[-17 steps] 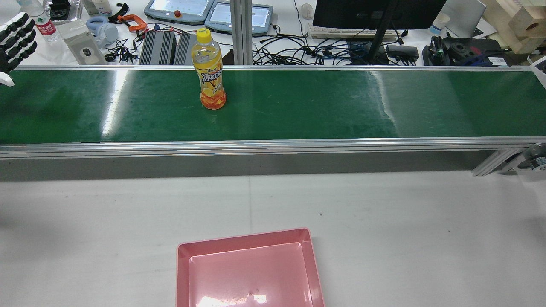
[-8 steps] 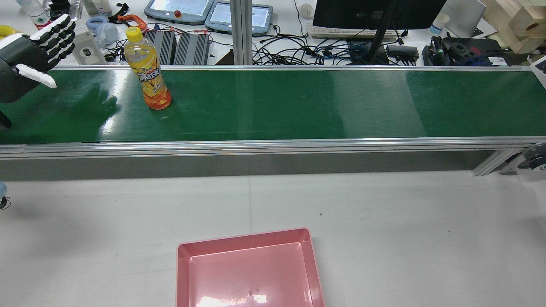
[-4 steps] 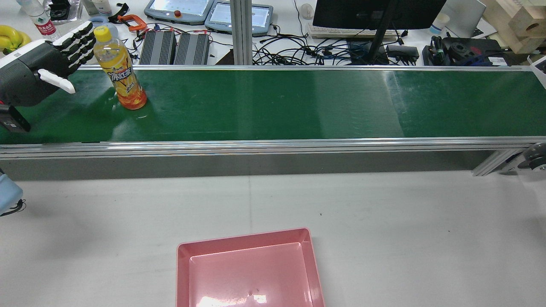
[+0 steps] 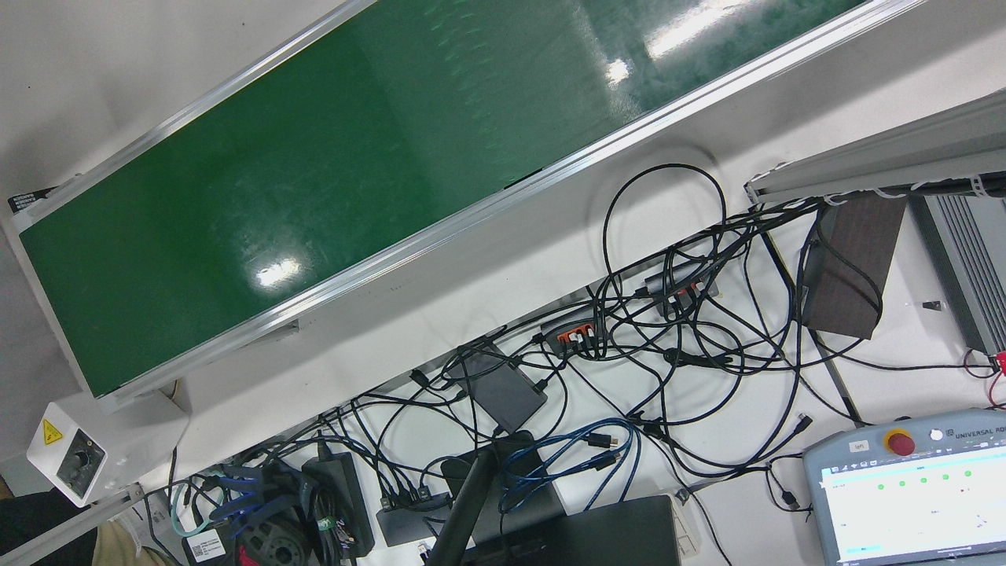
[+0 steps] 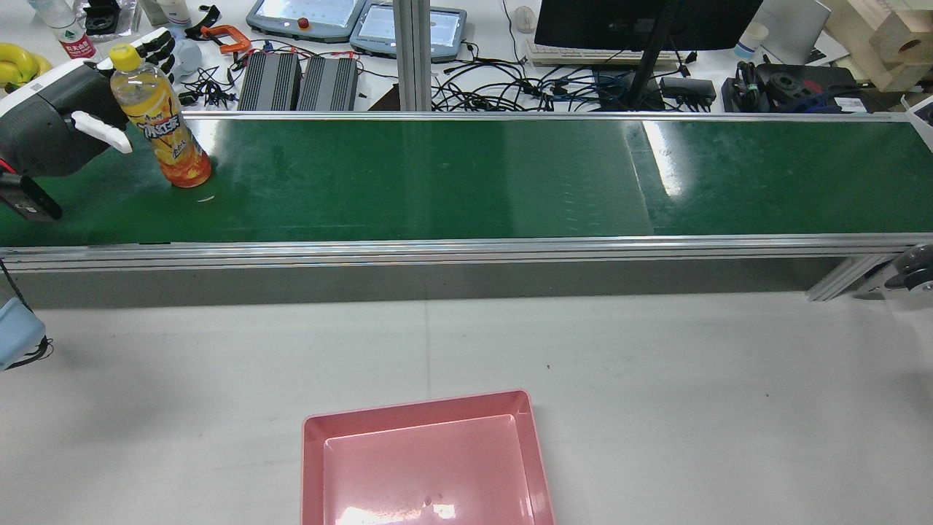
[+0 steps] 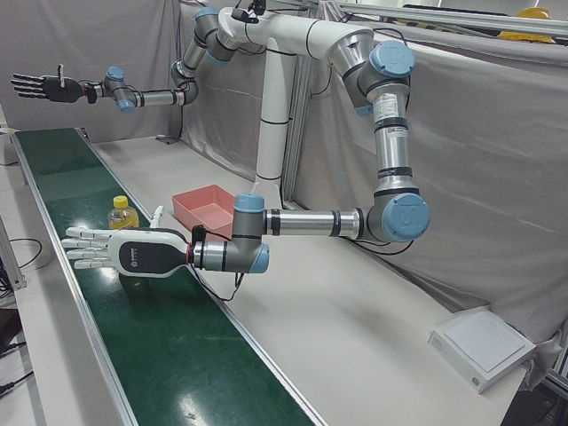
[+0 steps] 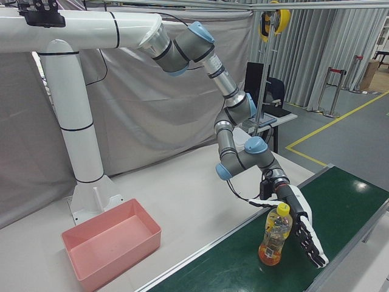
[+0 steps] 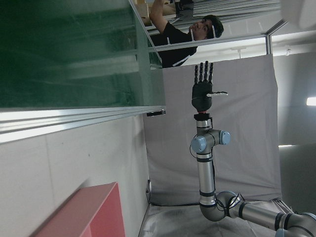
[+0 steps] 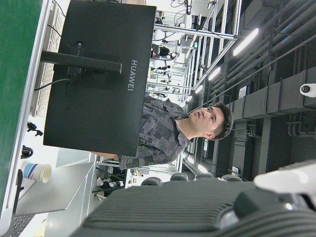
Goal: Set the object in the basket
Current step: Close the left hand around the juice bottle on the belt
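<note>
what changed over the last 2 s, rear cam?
The bottle rode the green belt leftward, upright throughout. The left hand came in from the left edge to meet it, fingers open behind the bottle, no grasp yet. The pink basket stayed put, empty.

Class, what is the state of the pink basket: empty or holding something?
Empty. The pink basket shows only its bare glossy floor in the rear view, and the juice bottle stands upright on the conveyor belt.

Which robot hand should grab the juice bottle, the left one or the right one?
Probably the left robot hand: it is open right beside the bottle. The right robot hand is raised far down the belt.
</note>
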